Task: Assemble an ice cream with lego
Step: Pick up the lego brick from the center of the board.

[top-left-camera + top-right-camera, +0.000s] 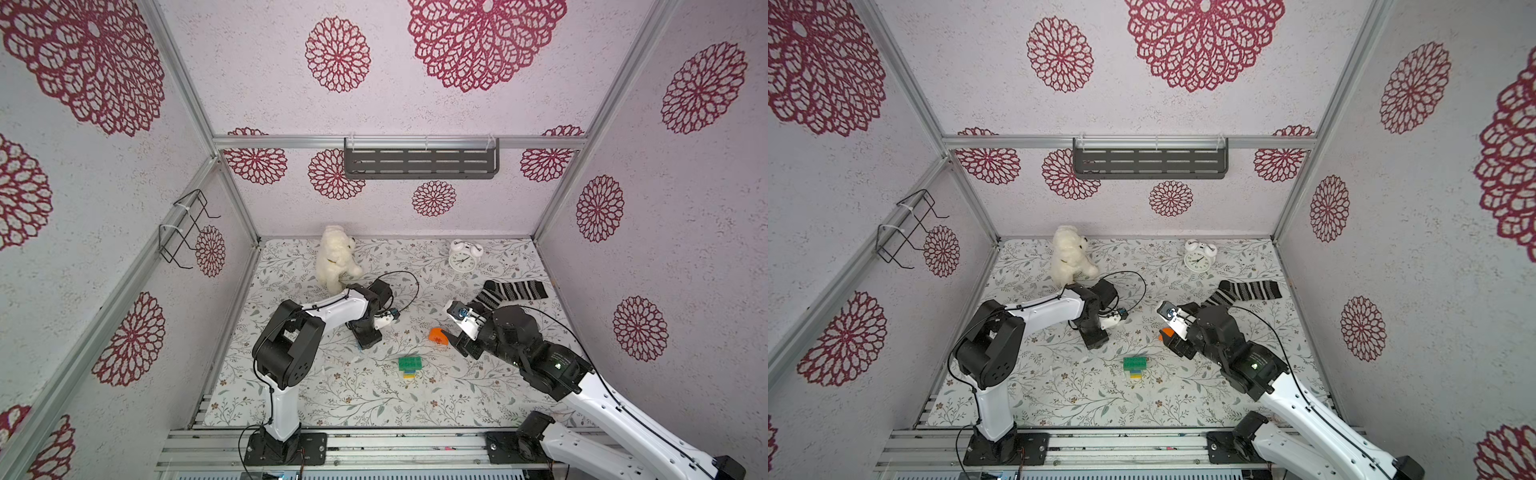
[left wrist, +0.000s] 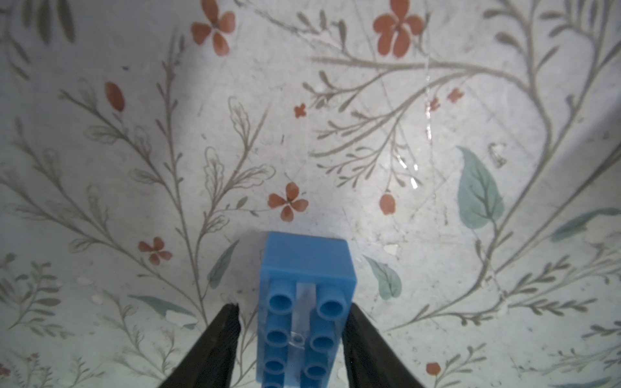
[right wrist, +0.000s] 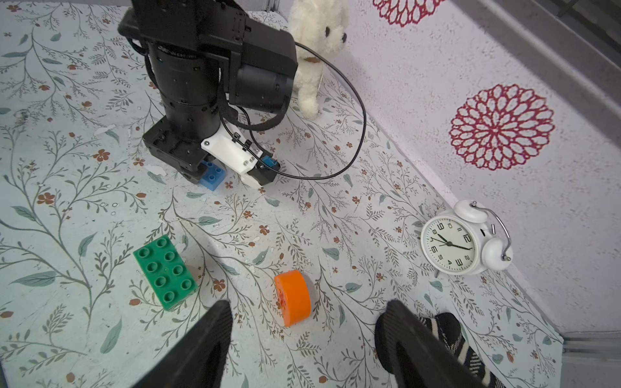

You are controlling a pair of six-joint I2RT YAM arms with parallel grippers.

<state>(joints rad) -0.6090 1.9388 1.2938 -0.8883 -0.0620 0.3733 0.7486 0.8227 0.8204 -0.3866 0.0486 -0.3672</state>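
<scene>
A light-blue oblong brick (image 2: pixel 307 265) lies studs-up on the floral mat between the jaws of my left gripper (image 2: pixel 292 307). One finger sits against its side and the other stands a small gap away. From the right wrist, that brick (image 3: pixel 213 176) peeks out under the left gripper (image 3: pixel 201 171). A green brick (image 1: pixel 409 364) (image 1: pixel 1135 363) (image 3: pixel 164 272) tops a narrow stem of blue, lime and yellow bricks (image 1: pixel 409 375). The orange half-round (image 1: pixel 438 336) (image 3: pixel 292 297) lies on its side just ahead of my open, empty right gripper (image 3: pixel 307 307) (image 1: pixel 455 340).
A white plush dog (image 1: pixel 334 257) sits at the back left and a white alarm clock (image 1: pixel 462 258) at the back right. A striped sock (image 1: pixel 511 291) lies beside the right arm. A dark shelf (image 1: pixel 420 160) hangs on the back wall and a wire rack (image 1: pixel 187 228) on the left wall.
</scene>
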